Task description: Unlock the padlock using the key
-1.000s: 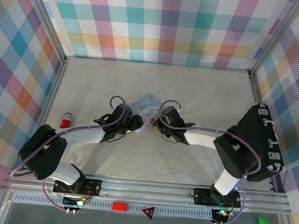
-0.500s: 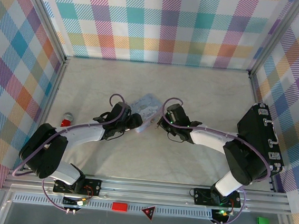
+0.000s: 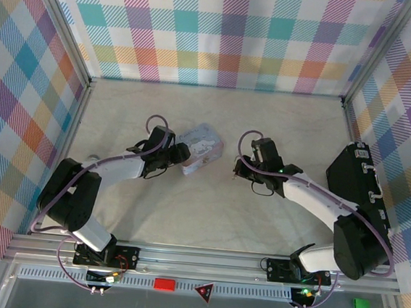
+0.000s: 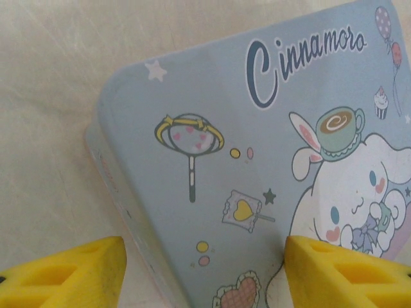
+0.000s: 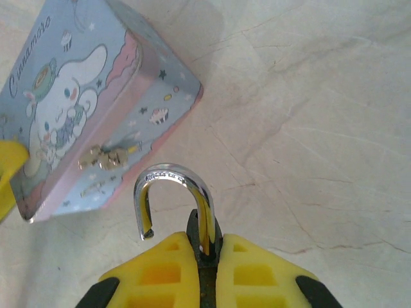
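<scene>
Padlock [image 5: 204,231] pinched by its dark body in closed right gripper [image 5: 204,256], silver shackle [image 5: 170,174] sprung open, near tin [image 5: 83,109]. Left gripper [image 4: 202,260] spread wide astride tin corner. Probably best: keep firm squeeze, carry padlock clear gently.

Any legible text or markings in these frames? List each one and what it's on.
"Cinnamoro": script on the lid of the pastel tin, possibly cut off at the edge of the left wrist view.
Stamped marks on the padlock shackle: too small to read.
Triangle sign at the near edge: blurred, unreadable.
</scene>
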Motion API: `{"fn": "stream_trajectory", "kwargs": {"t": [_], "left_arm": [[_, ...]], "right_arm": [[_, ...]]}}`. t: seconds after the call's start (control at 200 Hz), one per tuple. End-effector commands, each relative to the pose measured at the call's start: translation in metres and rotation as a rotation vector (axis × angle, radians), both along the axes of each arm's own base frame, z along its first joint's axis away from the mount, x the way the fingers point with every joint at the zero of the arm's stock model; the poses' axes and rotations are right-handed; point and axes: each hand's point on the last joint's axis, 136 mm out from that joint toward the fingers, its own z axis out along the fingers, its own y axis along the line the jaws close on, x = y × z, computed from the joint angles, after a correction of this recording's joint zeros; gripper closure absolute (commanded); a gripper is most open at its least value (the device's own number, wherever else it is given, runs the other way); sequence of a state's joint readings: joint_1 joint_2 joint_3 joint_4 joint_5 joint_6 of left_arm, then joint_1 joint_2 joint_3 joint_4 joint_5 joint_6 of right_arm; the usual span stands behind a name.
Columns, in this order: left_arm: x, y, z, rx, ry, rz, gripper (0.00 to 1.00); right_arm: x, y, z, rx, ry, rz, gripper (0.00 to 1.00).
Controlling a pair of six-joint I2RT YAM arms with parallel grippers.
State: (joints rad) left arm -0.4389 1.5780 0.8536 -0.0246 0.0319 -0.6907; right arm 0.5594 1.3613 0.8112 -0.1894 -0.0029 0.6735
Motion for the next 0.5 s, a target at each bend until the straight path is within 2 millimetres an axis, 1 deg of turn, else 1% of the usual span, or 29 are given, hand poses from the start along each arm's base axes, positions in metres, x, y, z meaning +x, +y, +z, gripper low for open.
{"fn": "stream_trajectory", "kwargs": {"t": [0.0, 0.14, 0.19, 0.225, 0.26, 0.365, 0.43, 0.495], "left_arm": [[-0.01, 0.033, -0.041, 0.133, 0.148, 0.028, 0.33], [0.009, 0.046, -0.033, 0.144, 0.164, 0.051, 0.3], [0.014, 0.048, -0.023, 0.131, 0.157, 0.047, 0.3], [0.018, 0.047, -0.012, 0.127, 0.134, 0.04, 0.3], [0.011, 0.051, -0.002, 0.145, 0.139, 0.035, 0.28], [-0.001, 0.061, 0.037, 0.153, 0.043, 0.042, 0.22], [-0.014, 0.071, 0.056, 0.177, -0.011, 0.044, 0.21], [-0.028, 0.081, 0.069, 0.198, -0.073, 0.045, 0.2]], "right_arm": [[-0.016, -0.009, -0.003, -0.04, 0.004, 0.102, 1.0], [-0.021, -0.018, -0.002, 0.003, 0.041, 0.143, 1.0], [-0.022, -0.021, -0.001, 0.003, 0.041, 0.154, 1.0], [-0.023, -0.024, 0.0, -0.004, 0.04, 0.157, 1.0], [-0.025, -0.027, 0.0, -0.012, 0.04, 0.16, 1.0], [-0.03, -0.037, 0.002, -0.041, 0.043, 0.164, 1.0], [-0.034, -0.041, 0.003, -0.068, 0.042, 0.176, 1.0], [-0.037, -0.045, 0.001, -0.094, 0.046, 0.184, 1.0]]}}
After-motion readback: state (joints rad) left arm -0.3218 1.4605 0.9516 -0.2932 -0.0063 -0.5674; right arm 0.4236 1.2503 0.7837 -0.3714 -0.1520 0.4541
